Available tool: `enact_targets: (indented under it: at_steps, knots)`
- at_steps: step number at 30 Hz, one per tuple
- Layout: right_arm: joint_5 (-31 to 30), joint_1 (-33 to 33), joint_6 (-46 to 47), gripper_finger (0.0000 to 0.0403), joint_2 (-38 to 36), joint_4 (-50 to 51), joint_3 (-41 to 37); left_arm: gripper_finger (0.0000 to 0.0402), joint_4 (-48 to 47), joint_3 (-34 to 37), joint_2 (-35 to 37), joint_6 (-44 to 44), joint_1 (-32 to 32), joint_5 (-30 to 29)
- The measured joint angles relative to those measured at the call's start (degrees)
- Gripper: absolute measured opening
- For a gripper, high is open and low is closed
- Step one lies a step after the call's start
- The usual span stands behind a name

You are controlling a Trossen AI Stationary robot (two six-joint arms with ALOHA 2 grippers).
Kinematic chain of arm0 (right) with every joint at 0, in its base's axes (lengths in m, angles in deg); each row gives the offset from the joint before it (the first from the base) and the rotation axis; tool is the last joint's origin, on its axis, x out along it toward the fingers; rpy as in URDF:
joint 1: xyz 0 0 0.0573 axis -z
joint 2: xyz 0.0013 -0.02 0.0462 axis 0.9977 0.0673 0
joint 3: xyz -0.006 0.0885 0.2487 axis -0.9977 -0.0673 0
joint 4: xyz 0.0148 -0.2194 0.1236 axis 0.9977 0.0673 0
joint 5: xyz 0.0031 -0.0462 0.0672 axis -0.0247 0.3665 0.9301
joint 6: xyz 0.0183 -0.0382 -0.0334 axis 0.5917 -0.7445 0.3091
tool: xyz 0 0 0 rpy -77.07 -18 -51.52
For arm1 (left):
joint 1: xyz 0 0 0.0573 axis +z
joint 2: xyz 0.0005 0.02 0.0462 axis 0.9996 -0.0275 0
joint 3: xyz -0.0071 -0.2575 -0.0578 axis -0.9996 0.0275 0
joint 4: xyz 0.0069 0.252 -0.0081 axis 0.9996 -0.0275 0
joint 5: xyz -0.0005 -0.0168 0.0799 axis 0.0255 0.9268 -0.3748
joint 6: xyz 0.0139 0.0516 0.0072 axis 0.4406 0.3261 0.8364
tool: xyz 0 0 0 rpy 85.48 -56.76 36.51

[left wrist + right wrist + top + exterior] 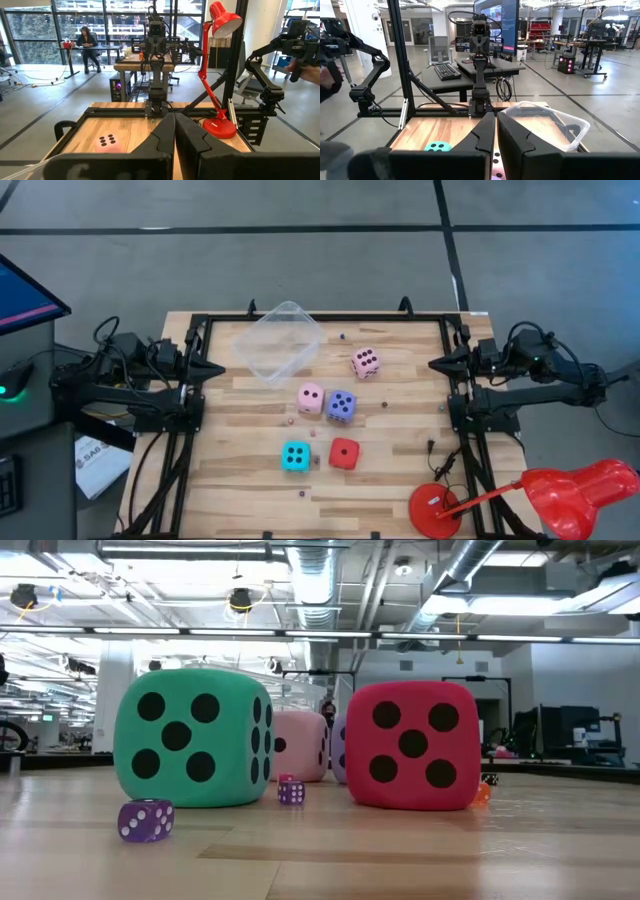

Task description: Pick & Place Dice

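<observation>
- I have both arms parked at the table's edges: the left gripper [215, 368] at middle left of the high view, the right gripper [437, 364] at middle right, each with fingers pressed together on nothing.
- The five soft-looking, rounded dice lie loose mid-table, unpicked: pale pink die [365, 362], second pale pink die [311, 398] touching the violet-blue die [341, 405], cyan die [295, 456], red die [344, 453].
- The clear, thin-walled plastic tub [281, 340] sits upper centre, apparently their destination.

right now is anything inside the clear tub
The clear plastic tub looks empty: only wood table shows through it. All five dice lie outside; the nearest, a pink die, sits beside it.
</observation>
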Motion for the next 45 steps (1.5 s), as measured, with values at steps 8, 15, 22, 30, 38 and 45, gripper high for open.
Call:
enact_targets:
  at_steps: [8,15,22,30,38,45]
  knots:
    - [0.0,0.0,-0.8,0.0017,0.0,-4.9,-0.6,0.0001,1.5,0.0,-0.4,1.7,0.0,0.0]
    - [0.0,0.1,0.9,0.0017,1.6,-8.8,-8.4,0.0001,5.6,10.2,-0.7,-0.3,0.0,0.2]
    - [-0.1,0.1,-1.4,0.0017,2.3,-14.2,-15.1,0.0001,22.7,24.4,-1.0,1.3,0.0,0.0]
    - [0.0,0.0,0.8,0.0017,2.3,-14.6,-18.4,0.0001,29.3,28.2,-1.0,7.2,0.0,0.0]
    - [-0.1,0.1,-4.0,0.0017,3.0,-26.1,-27.7,0.0001,28.8,28.2,-1.3,7.3,0.0,0.0]
    - [0.0,0.1,-4.5,0.0017,3.0,-28.3,-30.3,0.0001,28.6,28.2,-4.9,7.1,0.0,0.0]
